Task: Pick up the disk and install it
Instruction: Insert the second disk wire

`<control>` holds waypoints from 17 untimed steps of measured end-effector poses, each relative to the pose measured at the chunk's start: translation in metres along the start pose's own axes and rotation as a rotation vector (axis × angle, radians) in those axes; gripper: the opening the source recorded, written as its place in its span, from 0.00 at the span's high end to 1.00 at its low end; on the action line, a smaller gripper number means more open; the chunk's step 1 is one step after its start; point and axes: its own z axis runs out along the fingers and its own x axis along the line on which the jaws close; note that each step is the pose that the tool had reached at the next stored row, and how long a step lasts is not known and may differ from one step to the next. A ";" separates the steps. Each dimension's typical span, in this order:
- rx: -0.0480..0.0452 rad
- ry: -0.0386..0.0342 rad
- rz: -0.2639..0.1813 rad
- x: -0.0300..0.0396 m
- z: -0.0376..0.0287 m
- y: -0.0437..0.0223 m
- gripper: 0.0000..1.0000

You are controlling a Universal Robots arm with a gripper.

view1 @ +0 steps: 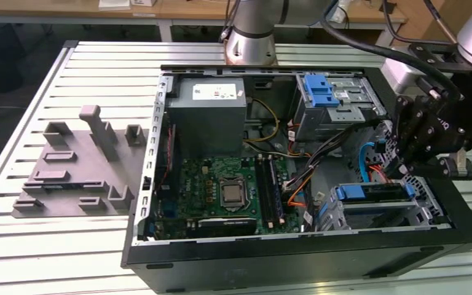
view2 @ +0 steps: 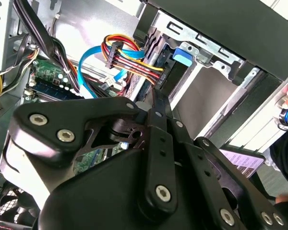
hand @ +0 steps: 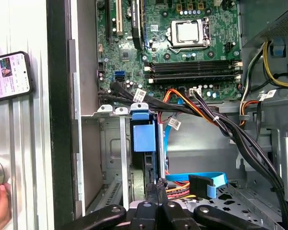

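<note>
An open computer case [view1: 302, 258] lies on its side on a slatted metal table [view1: 56, 246]. Inside, a green motherboard [view1: 219, 190] sits below a grey power supply [view1: 207, 117]. At the exterior view's right, the black gripper [view1: 412, 169] hangs over a drive cage [view1: 383, 212], just above the disk [view1: 371, 192], whose blue caddy shows in the cage. A second bay with a blue latch [view1: 322, 92] lies further back. A grey fixture plate [view1: 72, 172] rests on the table at the exterior view's left.

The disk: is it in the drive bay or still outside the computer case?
In: the disk sits in the metal bay, the hand just above it.
</note>
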 end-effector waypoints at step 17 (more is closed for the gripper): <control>0.0000 0.0001 0.000 0.0001 -0.0040 0.0001 0.89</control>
